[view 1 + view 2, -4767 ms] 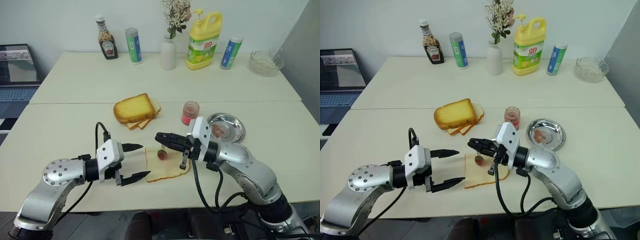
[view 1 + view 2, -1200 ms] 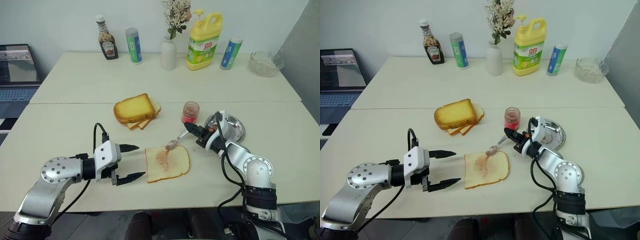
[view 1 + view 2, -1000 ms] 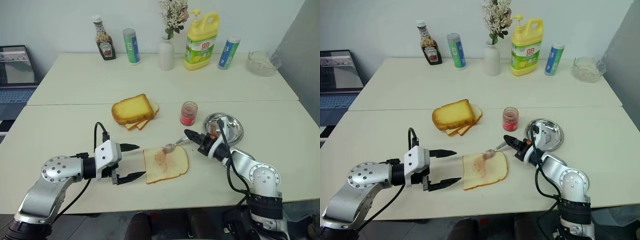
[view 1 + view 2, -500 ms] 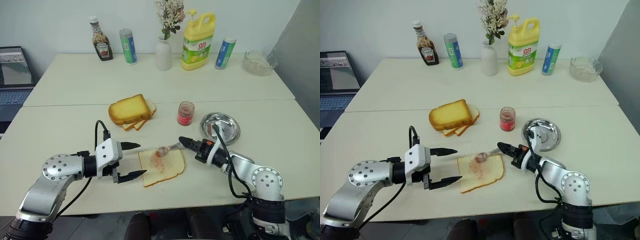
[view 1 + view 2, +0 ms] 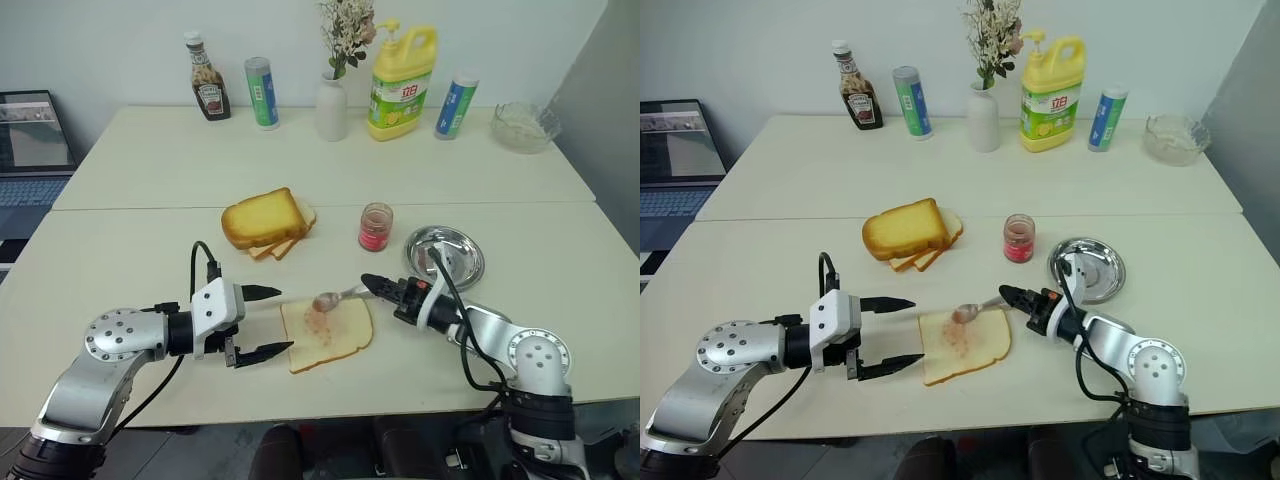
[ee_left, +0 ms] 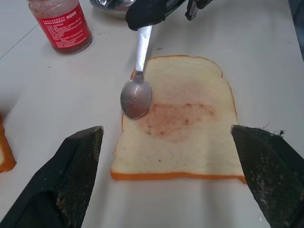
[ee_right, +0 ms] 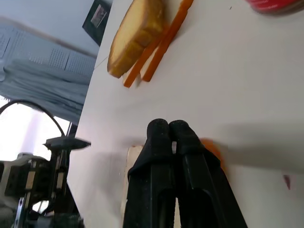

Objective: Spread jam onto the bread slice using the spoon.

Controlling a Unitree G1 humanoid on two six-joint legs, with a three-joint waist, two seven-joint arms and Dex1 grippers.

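The bread slice lies flat near the table's front, with a pink smear of jam across its middle. My right gripper is shut on the handle of the spoon. It holds the spoon nearly level, coming in from the right. The spoon's bowl sits at the slice's back edge, tinted pink. My left gripper stands open just left of the slice, with nothing between its fingers. The jam jar stands behind the slice, apart from both grippers.
A stack of golden toasted slices lies behind and to the left. A steel dish sits right of the jar. Along the back stand a ketchup bottle, a vase, a yellow jug and a glass bowl. A laptop is at far left.
Several seconds ago the right gripper hung over the slice with a jam blob on the spoon. Now it reaches from the right and the jam is smeared. The left gripper has stayed put.
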